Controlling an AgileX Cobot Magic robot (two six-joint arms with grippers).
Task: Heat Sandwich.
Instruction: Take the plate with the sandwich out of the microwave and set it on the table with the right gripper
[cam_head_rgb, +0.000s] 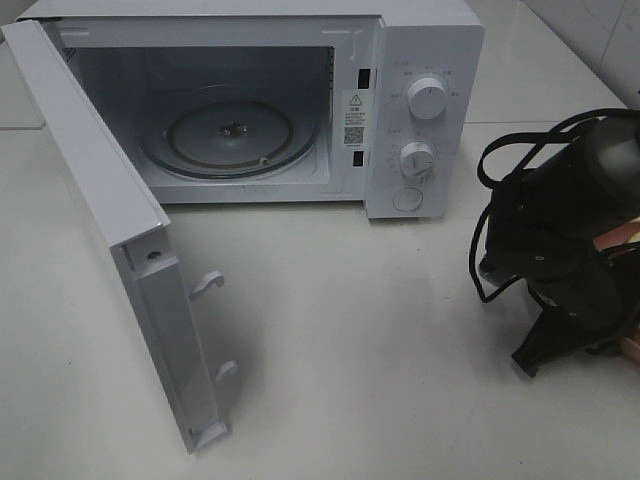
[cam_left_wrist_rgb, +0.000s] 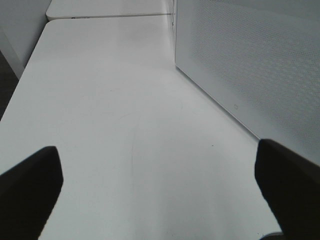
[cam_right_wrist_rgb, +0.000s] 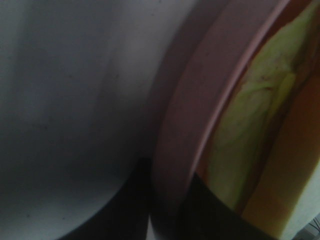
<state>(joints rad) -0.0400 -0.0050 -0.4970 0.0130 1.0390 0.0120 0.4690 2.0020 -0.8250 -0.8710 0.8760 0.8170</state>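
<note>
The sandwich (cam_right_wrist_rgb: 250, 135) is at the right of the right wrist view from very close: pale yellow-green filling against a tan-orange crust, lying on a pink plate (cam_right_wrist_rgb: 200, 100). My right gripper (cam_right_wrist_rgb: 167, 212) has a dark finger on each side of the plate's rim and looks shut on it. From above, the right arm (cam_head_rgb: 560, 240) covers the plate at the table's right edge, and only a pink sliver (cam_head_rgb: 632, 348) shows. My left gripper (cam_left_wrist_rgb: 160, 192) is open over bare table, nothing between its fingers (cam_left_wrist_rgb: 30, 190).
The white microwave (cam_head_rgb: 425, 50) stands at the back with its door (cam_head_rgb: 90, 170) swung wide open to the left, and the glass turntable (cam_head_rgb: 230, 135) is bare. The door's dotted outer face (cam_left_wrist_rgb: 250, 60) is beside my left gripper. Black cables (cam_head_rgb: 500, 160) loop off the right arm.
</note>
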